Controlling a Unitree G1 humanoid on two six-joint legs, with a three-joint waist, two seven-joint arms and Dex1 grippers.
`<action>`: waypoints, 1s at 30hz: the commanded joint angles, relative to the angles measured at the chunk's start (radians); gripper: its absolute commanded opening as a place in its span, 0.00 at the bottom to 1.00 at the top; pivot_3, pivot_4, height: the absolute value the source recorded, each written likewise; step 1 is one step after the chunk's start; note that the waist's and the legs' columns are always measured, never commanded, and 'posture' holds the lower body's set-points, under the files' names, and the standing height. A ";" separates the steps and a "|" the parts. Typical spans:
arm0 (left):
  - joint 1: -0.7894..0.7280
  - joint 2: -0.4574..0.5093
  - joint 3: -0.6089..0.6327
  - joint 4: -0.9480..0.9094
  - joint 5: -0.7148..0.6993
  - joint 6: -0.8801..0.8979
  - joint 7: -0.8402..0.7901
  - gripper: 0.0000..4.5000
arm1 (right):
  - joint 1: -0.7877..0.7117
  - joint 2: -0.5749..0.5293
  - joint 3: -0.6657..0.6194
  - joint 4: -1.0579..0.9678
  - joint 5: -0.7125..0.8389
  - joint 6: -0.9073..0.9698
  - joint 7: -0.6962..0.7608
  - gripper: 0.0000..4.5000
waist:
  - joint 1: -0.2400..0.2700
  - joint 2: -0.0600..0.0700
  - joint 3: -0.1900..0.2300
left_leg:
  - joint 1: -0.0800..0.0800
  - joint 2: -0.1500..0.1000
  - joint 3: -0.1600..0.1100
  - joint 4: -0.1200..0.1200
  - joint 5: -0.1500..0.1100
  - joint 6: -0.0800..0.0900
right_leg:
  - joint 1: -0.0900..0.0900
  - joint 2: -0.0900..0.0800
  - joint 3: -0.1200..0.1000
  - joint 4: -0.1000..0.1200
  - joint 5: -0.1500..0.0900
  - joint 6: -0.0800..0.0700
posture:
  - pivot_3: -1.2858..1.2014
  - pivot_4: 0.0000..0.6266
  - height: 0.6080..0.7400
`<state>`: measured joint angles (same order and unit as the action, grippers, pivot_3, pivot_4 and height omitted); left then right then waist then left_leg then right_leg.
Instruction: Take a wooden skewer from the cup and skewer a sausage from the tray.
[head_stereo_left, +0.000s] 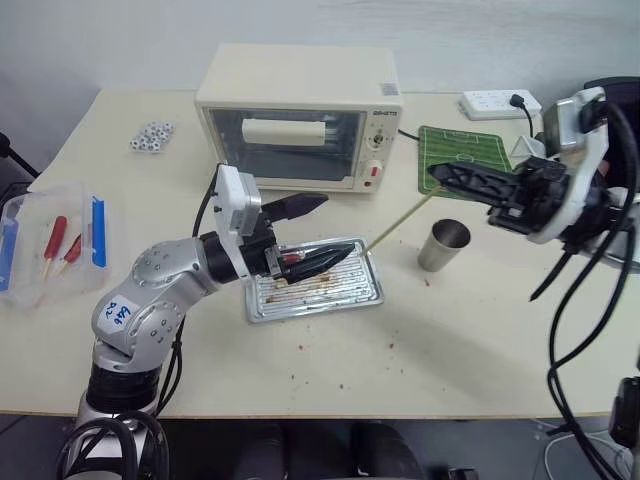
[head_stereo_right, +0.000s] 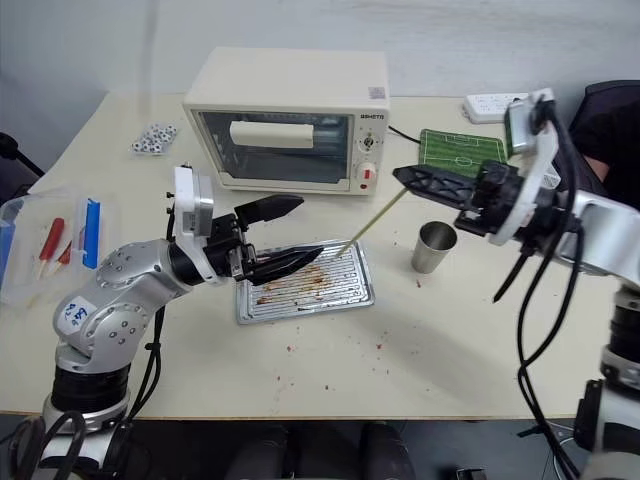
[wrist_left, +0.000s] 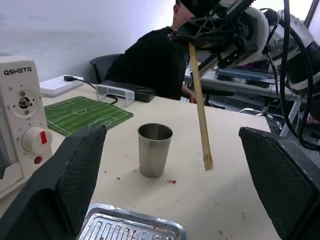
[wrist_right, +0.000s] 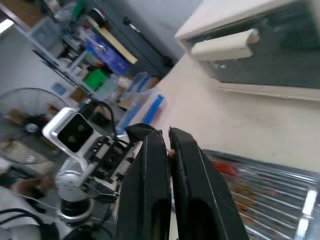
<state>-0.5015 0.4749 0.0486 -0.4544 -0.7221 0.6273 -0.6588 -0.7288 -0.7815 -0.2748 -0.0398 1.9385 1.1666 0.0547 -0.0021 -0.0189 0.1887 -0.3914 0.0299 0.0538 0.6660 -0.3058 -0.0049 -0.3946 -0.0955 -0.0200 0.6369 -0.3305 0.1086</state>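
The right gripper (head_stereo_right: 405, 178) is closed on the upper end of the thin, pale wooden skewer (head_stereo_right: 372, 222), which hangs in the air and slants down toward the shallow ribbed silver metal tray (head_stereo_right: 352, 292). The skewer is already out of the small dull steel cup (head_stereo_right: 434, 247), which stands upright on the table (head_stereo_right: 420, 350) just beside the tray. The left gripper (head_stereo_left: 318, 228) has its two black fingers wide apart over the near-left part of the tray, and a small bright-red sausage (head_stereo_left: 291, 259) seems to lie at the lower finger; whether it is really held, one cannot tell.

The skewer looks very light and stiff, but it is thin and probably snaps or bends if it is pushed sideways. A hold at the far end gives little control of the tip, so the push should probably go straight along the stick. The sausage seems soft and a little greasy, so it may roll or slip on the ribs when the point meets it; it should be steadied at its middle or its sides.

Around them stand a cream toaster oven (head_stereo_left: 300, 115) behind the tray, a green football-field mat (head_stereo_left: 463, 155), a white power strip (head_stereo_left: 498, 103) and a clear plastic box (head_stereo_left: 50, 240) with red pieces well to the left. A person in dark clothes (wrist_left: 150, 62) sits beyond the table. The open left fingers are near the line of the skewer.
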 joint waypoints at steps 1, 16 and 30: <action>-0.002 -0.015 0.029 -0.054 -0.033 -0.013 0.024 1.00 | -0.043 0.071 -0.027 0.003 0.034 -0.039 -0.045 0.01 | 0.000 0.000 0.000 | 0.000 0.000 0.000 0.000 0.000 0.000 | 0.000 0.000 0.000 0.000 0.000 0.000 | 0.52 0.24 1.00; -0.017 -0.081 0.013 -0.031 -0.035 -0.047 0.043 0.86 | -0.059 0.230 -0.095 -0.016 0.034 -0.047 -0.168 0.00 | 0.000 0.000 0.000 | -0.002 0.000 -0.001 0.000 0.000 0.001 | 0.000 0.000 -0.001 0.000 0.001 0.001 | 0.52 0.24 1.00; -0.050 -0.109 -0.022 0.034 0.012 -0.084 0.038 0.55 | -0.077 0.303 -0.136 -0.036 0.034 -0.050 -0.224 0.00 | -0.002 0.000 0.000 | -0.002 0.000 -0.001 -0.001 0.000 0.001 | 0.000 0.000 -0.001 0.000 0.000 0.001 | 0.52 0.24 1.00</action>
<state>-0.5321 0.3705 0.0244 -0.4141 -0.7139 0.5679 -0.6149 -0.7781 -0.4848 -0.3743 -0.0365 1.9473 1.1307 -0.1703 -0.0037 -0.0188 0.1887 -0.3933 0.0301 0.0533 0.6646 -0.3059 -0.0035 -0.3951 -0.0956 -0.0210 0.6372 -0.3300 0.1095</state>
